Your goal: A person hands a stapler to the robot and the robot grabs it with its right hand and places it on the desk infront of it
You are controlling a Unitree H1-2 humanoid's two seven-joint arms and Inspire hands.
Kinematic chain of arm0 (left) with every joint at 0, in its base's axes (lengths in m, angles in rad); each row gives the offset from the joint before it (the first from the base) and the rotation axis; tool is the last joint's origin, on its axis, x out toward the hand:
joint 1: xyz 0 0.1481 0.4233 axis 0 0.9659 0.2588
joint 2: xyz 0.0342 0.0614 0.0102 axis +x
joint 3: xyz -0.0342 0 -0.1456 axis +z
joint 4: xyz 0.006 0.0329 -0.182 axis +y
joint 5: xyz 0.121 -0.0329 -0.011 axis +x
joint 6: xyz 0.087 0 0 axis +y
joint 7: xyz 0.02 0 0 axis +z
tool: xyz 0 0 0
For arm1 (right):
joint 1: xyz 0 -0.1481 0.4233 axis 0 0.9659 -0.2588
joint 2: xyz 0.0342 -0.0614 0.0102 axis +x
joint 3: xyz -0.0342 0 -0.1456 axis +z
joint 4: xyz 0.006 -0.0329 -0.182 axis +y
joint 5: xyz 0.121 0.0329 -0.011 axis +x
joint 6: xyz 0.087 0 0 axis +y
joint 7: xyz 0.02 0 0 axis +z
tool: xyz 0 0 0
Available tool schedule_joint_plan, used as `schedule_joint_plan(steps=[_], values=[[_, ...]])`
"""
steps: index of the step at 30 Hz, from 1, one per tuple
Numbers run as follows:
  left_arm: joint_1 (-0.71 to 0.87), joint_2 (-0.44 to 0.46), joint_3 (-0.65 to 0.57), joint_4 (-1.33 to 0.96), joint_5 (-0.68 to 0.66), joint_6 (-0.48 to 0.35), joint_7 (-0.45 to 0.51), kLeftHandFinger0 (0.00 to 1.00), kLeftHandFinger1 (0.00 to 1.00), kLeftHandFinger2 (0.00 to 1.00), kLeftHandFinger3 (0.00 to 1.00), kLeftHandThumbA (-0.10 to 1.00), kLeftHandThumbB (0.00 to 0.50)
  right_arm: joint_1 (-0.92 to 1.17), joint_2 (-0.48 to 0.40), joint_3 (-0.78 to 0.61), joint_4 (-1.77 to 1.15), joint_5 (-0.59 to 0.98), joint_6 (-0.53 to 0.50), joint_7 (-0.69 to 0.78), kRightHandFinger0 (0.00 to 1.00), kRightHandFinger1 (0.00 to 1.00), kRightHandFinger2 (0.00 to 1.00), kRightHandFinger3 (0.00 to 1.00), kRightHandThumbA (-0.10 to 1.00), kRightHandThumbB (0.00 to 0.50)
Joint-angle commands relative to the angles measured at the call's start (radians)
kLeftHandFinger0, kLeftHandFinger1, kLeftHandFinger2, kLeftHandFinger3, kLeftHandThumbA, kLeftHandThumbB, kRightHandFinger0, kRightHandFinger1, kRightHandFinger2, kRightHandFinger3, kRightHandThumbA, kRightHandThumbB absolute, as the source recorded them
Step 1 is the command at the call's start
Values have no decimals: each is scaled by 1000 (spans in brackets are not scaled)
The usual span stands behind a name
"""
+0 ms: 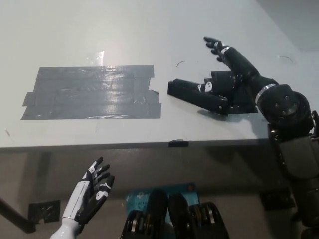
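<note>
The black stapler (197, 96) lies flat on the white desk (149, 30), just right of the grey tape patch. My black right hand (227, 57) is open above and to the right of it, fingers spread and pointing away, no longer touching the stapler. My white left hand (92, 191) rests open below the desk's front edge at the lower left.
A patch of grey tape strips (92, 93) covers the desk's left middle. A small dark tab (178, 143) sits on the desk's front edge. A dark square marker (44, 211) lies on the floor at the lower left.
</note>
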State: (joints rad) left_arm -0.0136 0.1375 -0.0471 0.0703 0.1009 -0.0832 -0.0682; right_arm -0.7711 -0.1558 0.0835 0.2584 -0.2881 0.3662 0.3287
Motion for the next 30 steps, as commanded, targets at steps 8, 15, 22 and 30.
schedule_joint_plan(steps=[8,15,22,30], values=[[-3,9,-2,-37,5,-3,-7,807,869,915,1000,705,397,-21,-34,-39,-228,22,-56,-81,1000,1000,1000,1000,1000,408],[-8,-1,-2,-25,-2,-18,-4,787,879,920,1000,813,413,53,-46,-139,-633,143,34,-50,1000,1000,1000,1000,1000,385],[30,-9,-1,-10,-44,-63,-21,890,987,1000,1000,1000,465,393,26,-127,-995,256,-11,-62,1000,1000,1000,1000,1000,306],[46,-13,-2,22,-76,-101,-36,1000,1000,1000,1000,1000,500,802,150,-52,-814,256,-233,-111,1000,1000,1000,1000,1000,224]])
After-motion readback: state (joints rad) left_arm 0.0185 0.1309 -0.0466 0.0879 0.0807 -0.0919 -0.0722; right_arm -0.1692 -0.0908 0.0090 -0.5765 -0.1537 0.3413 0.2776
